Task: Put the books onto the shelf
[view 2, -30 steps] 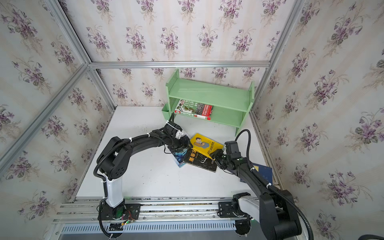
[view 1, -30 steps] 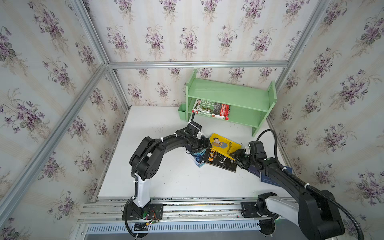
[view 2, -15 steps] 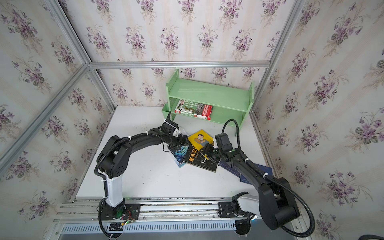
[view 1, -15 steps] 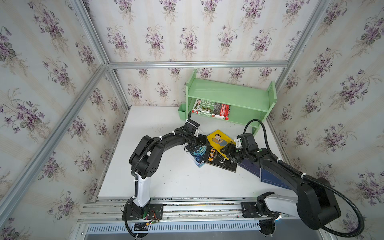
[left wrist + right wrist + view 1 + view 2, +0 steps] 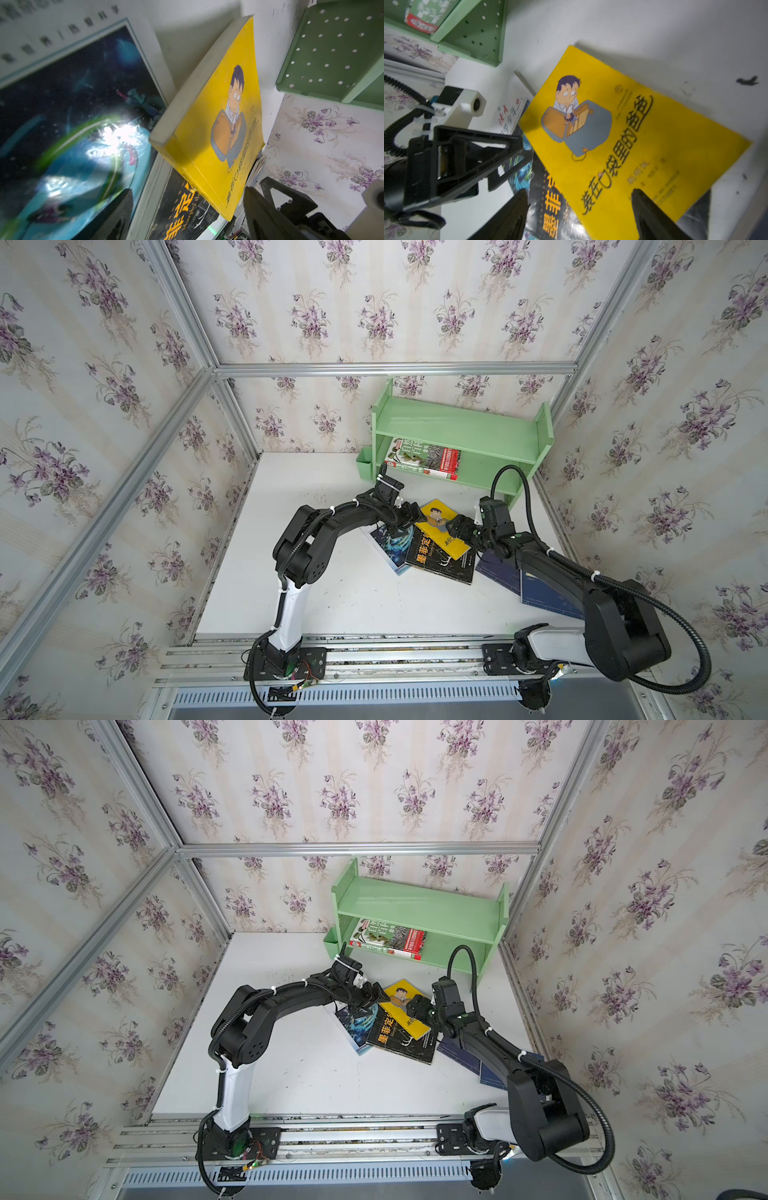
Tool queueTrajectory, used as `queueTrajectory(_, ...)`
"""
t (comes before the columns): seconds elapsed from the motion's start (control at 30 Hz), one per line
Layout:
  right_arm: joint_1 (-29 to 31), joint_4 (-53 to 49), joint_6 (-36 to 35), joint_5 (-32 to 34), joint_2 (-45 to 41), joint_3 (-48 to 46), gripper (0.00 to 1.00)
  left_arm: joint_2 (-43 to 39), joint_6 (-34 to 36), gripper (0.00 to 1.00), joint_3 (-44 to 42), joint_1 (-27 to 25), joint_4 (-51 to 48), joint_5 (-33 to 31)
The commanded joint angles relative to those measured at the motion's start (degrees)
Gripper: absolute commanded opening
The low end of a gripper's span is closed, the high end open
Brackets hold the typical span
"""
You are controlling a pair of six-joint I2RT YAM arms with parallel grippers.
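My left gripper: jaws spread, nothing clamped, at yellow book's left corner.
My right gripper: jaws spread over that book's other end, no grip.
Yellow book: tilted on black book, mid-tabletop, rightward.
White-blue book: under the black one.
Navy books: right edge, under my right arm.
Green book: flat on shelf's lower tier, left end.

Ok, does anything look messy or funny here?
Yes. The yellow book sits crooked and tilted on top of the black book, which overlaps a blue-and-white book in a sloppy pile on the table. On the shelf, the only book, a green one, lies flat, not standing.
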Motion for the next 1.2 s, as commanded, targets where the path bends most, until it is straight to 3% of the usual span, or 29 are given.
queueTrajectory(0.0, -1.5, 7.6, -2.6, 1.0, 2.1, 0.9, 0.8, 1.0, -2.9, 0.84, 0.9, 0.1, 2.9, 0.7)
queueTrajectory(0.23, -7.4, 11.4, -2.1, -3.2, 7.5, 1.3, 0.77, 3.0, -4.0, 0.83, 2.2, 0.6, 5.3, 1.0)
queueTrajectory(0.47, -9.8, 6.0, -5.5, -5.7, 13.5, 7.7, 0.75, 4.6, -4.7, 0.81, 3.5, 1.1, 6.2, 1.1)
queueTrajectory(0.77, -9.8, 5.5, -8.9, -5.0, 18.1, 9.1, 0.72, 5.2, -5.1, 0.81, 5.1, 1.2, 6.5, 1.1)
queueTrajectory(1.17, -7.8, -0.8, -13.0, -12.2, 21.0, 11.8, 0.62, 4.7, -4.3, 0.81, 5.8, 1.1, 6.7, 1.0)
